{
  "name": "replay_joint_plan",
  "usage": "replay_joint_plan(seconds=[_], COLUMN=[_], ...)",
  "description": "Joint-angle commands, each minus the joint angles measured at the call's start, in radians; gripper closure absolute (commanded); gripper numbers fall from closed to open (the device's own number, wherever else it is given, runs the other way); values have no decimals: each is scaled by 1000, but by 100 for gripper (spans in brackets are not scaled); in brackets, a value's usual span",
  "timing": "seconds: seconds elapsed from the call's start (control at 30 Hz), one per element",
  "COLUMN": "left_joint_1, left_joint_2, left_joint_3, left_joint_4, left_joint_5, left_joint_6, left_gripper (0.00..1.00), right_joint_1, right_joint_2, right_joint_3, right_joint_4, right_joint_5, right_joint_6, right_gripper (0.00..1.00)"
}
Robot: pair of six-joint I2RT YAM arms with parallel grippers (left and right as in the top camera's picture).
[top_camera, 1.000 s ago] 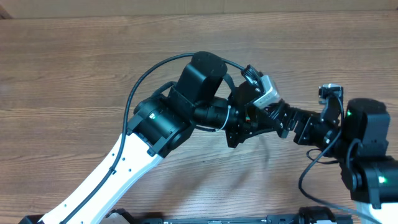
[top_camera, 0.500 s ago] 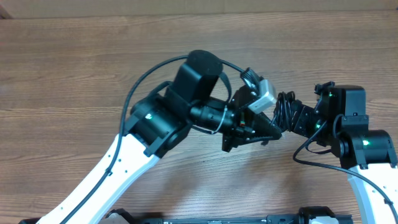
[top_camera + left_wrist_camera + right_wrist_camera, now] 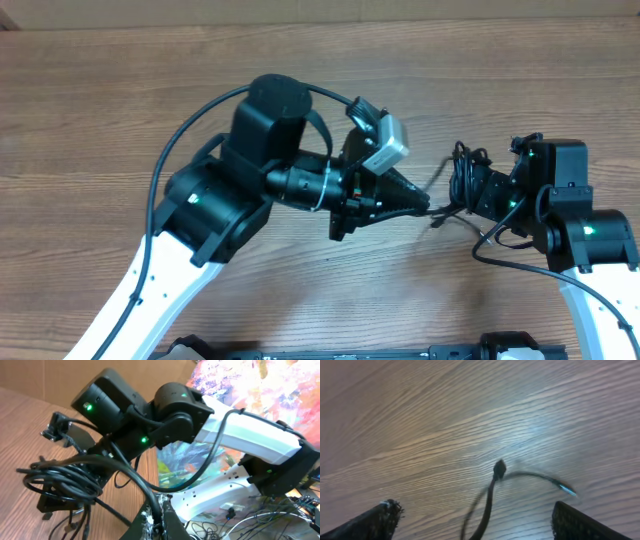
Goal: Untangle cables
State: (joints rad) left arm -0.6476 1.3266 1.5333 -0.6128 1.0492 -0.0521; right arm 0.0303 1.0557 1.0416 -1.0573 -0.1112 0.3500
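the left arm's bulky black wrist housing sits further left than a second ago, and the left gripper, pinched on one strand, has pulled away from the right gripper, leaving a gap between them. the bundle of thin black cables, unseen at first, now hangs looped at the right gripper with a strand stretched across that gap, and the right arm's black wrist has swung down and inward.
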Motion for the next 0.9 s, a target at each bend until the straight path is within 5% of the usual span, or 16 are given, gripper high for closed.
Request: replay_joint_plan(seconds=[0.0, 0.03, 0.07, 0.5, 0.57, 0.63, 0.73, 0.87], left_joint_1=[8, 8, 8, 8, 8, 8, 6, 6], left_joint_2=[-80, -80, -79, -78, -76, -74, -54, -7], left_joint_3=[33, 33, 33, 33, 33, 33, 33, 33], left_joint_4=[10, 9, 6, -104, -145, -177, -188, -188], left_joint_5=[107, 106, 102, -127, -212, -289, -324, -324], left_joint_6=[8, 8, 8, -14, -56, -108, -149, -198], left_gripper=[96, 96, 96, 96, 89, 69, 52, 47], right_joint_1=[-19, -19, -19, -19, -19, -19, -18, -18], right_joint_2=[9, 9, 9, 9, 9, 9, 9, 8], right_joint_3=[-13, -13, -13, -13, -13, -13, -13, -13], right_joint_4=[0, 0, 0, 16, 36, 61, 99, 127], right_joint_5=[82, 76, 52, -23, -84, -159, -273, -336], right_joint_6=[20, 20, 19, 5, -24, -59, -132, -193], right_gripper=[44, 76, 96, 96, 96, 96, 96, 96])
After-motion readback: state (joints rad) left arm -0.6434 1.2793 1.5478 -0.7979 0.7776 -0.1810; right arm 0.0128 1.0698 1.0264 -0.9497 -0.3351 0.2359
